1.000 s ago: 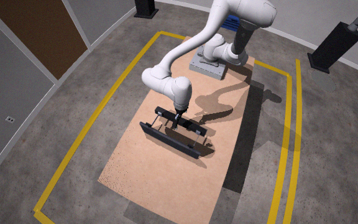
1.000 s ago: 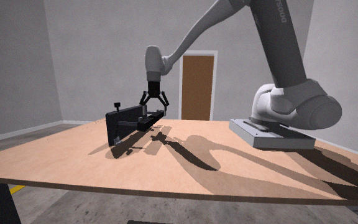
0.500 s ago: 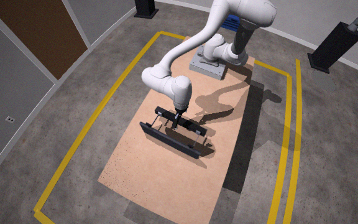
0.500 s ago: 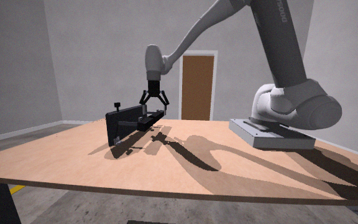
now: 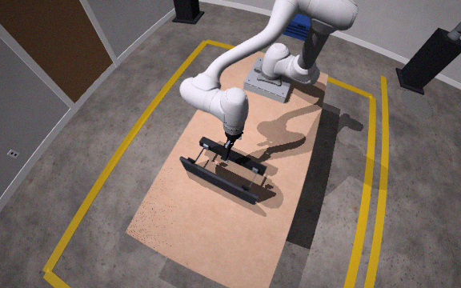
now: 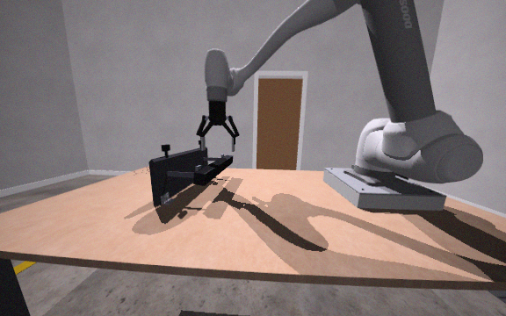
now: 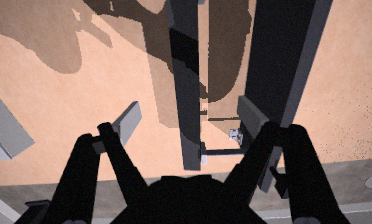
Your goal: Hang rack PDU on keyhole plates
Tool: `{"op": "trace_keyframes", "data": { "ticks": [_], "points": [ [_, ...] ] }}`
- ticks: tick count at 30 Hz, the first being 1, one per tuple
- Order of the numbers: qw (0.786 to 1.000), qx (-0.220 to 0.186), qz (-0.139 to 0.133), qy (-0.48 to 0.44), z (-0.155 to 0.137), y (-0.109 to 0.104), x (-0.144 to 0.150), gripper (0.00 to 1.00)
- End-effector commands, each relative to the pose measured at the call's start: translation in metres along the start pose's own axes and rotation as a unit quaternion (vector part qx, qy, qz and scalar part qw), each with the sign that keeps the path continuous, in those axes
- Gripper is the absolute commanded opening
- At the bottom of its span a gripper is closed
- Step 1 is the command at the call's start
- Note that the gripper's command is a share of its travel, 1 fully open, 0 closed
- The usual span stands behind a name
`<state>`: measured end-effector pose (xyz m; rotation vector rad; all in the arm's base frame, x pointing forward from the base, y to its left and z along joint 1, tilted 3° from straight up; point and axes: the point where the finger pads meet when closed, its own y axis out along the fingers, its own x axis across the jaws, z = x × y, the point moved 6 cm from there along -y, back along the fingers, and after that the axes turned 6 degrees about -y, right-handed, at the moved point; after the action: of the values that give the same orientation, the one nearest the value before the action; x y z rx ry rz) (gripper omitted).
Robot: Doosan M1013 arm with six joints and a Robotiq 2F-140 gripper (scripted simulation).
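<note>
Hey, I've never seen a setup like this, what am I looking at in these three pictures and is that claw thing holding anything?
This is a white factory robot arm bolted by a grey base plate to a wooden table. One picture looks down from above, one looks across from the side at table height, and one comes from a camera on the arm's wrist, looking down past the claw. On the table stands a dark upright panel, with a slim black bar, the rack PDU, held off it on thin supports. The claw hovers just above that bar with its fingers spread wide, so it holds nothing.
</note>
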<state>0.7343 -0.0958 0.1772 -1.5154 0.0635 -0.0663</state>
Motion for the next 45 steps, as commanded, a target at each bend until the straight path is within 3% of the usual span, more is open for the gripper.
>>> {"op": "trace_keyframes", "data": {
  "ticks": [1,21,45],
  "points": [
    [1.000,0.000,0.000,0.000,0.000,-0.005,0.000,1.00],
    [1.000,0.000,0.000,0.000,0.002,-0.006,-0.016,1.00],
    [1.000,0.000,0.000,0.000,0.012,-0.006,-0.111,1.00]
  ]
}}
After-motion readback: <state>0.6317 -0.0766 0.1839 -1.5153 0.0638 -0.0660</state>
